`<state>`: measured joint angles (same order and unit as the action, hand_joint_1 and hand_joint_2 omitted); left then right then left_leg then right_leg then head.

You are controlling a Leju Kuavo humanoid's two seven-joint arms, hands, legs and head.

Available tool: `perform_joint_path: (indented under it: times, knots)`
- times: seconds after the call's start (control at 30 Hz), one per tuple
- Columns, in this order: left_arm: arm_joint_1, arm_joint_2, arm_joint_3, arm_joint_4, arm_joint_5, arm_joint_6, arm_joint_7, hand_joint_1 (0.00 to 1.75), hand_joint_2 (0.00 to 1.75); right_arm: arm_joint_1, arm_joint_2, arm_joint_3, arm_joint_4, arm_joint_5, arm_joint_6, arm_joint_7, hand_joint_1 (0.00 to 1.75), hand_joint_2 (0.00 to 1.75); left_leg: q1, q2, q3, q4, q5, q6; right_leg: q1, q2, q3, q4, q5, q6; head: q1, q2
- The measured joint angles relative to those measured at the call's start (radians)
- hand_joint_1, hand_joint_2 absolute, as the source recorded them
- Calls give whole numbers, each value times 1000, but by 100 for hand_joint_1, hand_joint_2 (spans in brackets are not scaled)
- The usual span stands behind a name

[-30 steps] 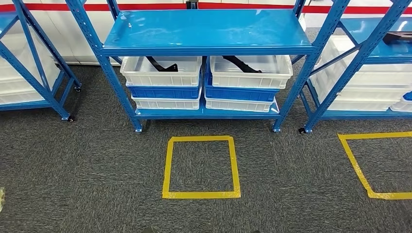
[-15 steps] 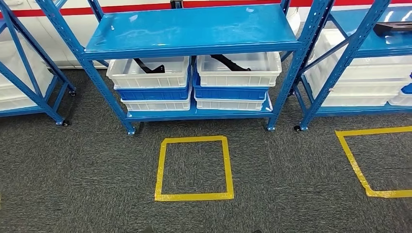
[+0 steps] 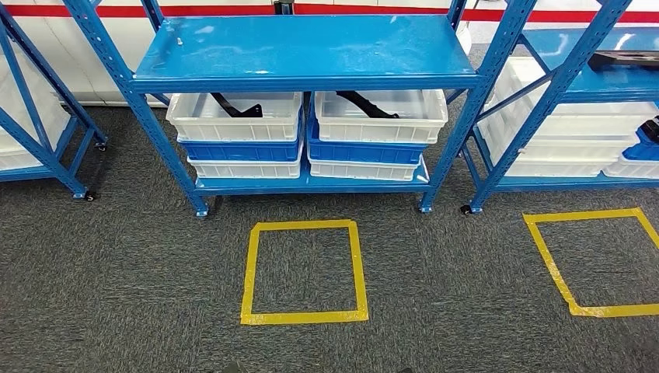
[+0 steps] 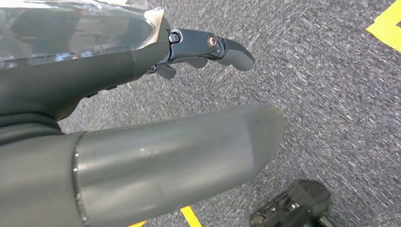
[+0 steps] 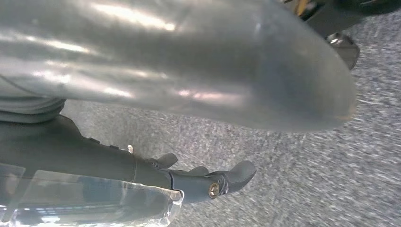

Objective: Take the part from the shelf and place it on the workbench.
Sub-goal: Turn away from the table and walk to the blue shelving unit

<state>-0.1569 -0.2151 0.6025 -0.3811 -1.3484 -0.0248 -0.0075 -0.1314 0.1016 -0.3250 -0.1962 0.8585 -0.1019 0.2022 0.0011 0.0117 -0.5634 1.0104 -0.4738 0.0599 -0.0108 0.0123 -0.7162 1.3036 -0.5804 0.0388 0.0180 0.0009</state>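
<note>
— How do the arms hang?
— Both low over the grey carpet (image 3: 116, 295). The left hand (image 4: 156, 118) holds nothing, thumb and dark fingers (image 4: 222, 49) apart. The right hand (image 5: 189, 94) likewise, fingers (image 5: 227, 177) spread, touching nothing.
— Farther out?
— A yellow tape square (image 3: 303, 270) lies on the carpet before the blue shelf (image 3: 307, 50). On its lower level, white bins (image 3: 233, 116) stacked on blue ones; a black part (image 3: 233, 106) lies in the left bin, another part (image 3: 365, 103) in the right.
— Any writing?
— None legible.
</note>
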Motion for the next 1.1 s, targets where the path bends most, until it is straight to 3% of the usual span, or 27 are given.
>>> perform_joint_path:
  times: [0.07,0.2,0.23,0.27,0.3,0.33,0.37,0.43,0.5,0.53,0.57,0.6,0.63,0.7,0.8,0.87,0.93,1.0,1.03,1.07,1.1]
  knots:
    - [0,0,0,0,0,0,0,0,0,1,0,0,0,1,0,0,0,0,0,0,0,0,0,0,-1,0,-16,31,-7,3,0,0]
    - [0,0,0,0,0,0,0,0,0,2,-1,0,0,1,0,0,0,0,0,0,0,0,-1,0,-1,0,-18,34,-7,4,0,0]
    - [0,0,0,0,0,0,0,0,0,2,-2,0,0,1,0,0,0,0,1,0,2,0,-2,-2,-3,-2,1,-8,14,13,0,0]
    - [0,0,1,0,0,0,0,0,0,1,-3,0,0,1,0,0,0,0,0,0,6,1,-7,-8,-4,-6,38,-83,45,22,0,0]
    - [0,0,1,1,0,0,-2,0,0,1,-4,-1,0,1,0,0,0,0,-1,0,11,2,-12,-15,-5,-9,76,-160,75,23,-1,0]
    - [0,0,2,1,0,0,-3,0,0,0,-4,-1,0,3,0,-1,0,0,0,-1,13,8,-22,-25,-8,-11,117,-239,105,20,-2,0]
    - [-1,1,2,1,0,1,-4,0,0,0,-4,-2,-1,5,0,-1,0,0,0,-2,8,25,-36,-35,-10,-12,138,-274,114,5,-4,0]
    - [-1,1,2,2,0,4,-5,0,0,-1,-3,-6,-1,8,0,-2,0,0,5,-5,-37,118,-86,-48,-14,-8,144,-279,111,-19,-5,0]
    - [1,1,2,2,-2,5,-3,0,0,0,-3,-12,-1,12,0,-4,0,0,6,-6,-111,250,-134,-52,-13,-8,146,-278,107,-26,-5,0]
    - [3,1,3,2,-4,5,-1,0,0,1,-3,-15,-1,13,0,-4,0,0,7,-6,-136,284,-134,-52,-12,-7,147,-278,106,-27,-6,0]
    - [4,1,3,2,-5,5,0,0,0,2,-3,-18,-1,14,0,-5,0,0,8,-6,-144,283,-116,-51,-11,-5,149,-278,105,-28,-6,0]
    - [4,2,3,2,-6,5,1,0,0,3,-3,-22,-1,15,-1,-6,0,0,9,-7,-129,239,-80,-48,-11,-3,153,-278,103,-28,-6,0]
    - [4,2,3,2,-6,5,2,0,0,3,-2,-24,-1,16,-1,-7,0,0,9,-9,-100,171,-38,-43,-11,0,157,-278,101,-27,-6,0]
    - [2,4,3,2,-7,5,2,0,0,2,-1,-27,-1,17,-1,-8,0,0,6,-14,-47,54,6,-35,-7,3,160,-278,96,-22,-5,0]
    - [0,4,2,2,-9,3,3,0,0,3,0,-33,-1,18,-2,-8,0,0,-3,-16,-28,16,1,-28,-5,4,160,-283,93,-5,-4,0]
    - [0,4,1,2,-13,2,5,0,0,4,0,-38,-2,18,-2,-8,0,0,-1,-15,-17,4,5,-18,-6,2,154,-269,85,5,-4,0]
    - [-2,4,-1,1,-17,-2,6,0,0,5,-1,-43,-3,18,-3,-9,0,0,3,-13,-4,-6,7,-8,-5,-1,108,-182,50,4,-2,0]
    - [-3,3,-3,1,-20,-5,9,0,0,7,-1,-48,-3,19,-3,-10,0,0,2,-11,0,-7,2,-2,-5,-2,33,-48,6,1,-1,0]
    - [-3,2,-3,2,-21,-5,11,0,0,10,-2,-51,-3,21,-3,-10,0,0,1,-11,3,-6,-1,0,-5,-2,6,-7,-1,4,-1,0]
    - [-3,2,-3,2,-21,-6,13,0,0,12,-2,-54,-3,24,-3,-11,0,0,1,-12,7,-6,-4,-1,-6,-2,-4,0,7,11,-1,0]
    - [-3,2,-3,2,-21,-6,15,0,0,13,-3,-57,-3,26,-3,-11,0,0,2,-13,12,-6,-9,-2,-7,-3,6,-34,30,20,-1,0]
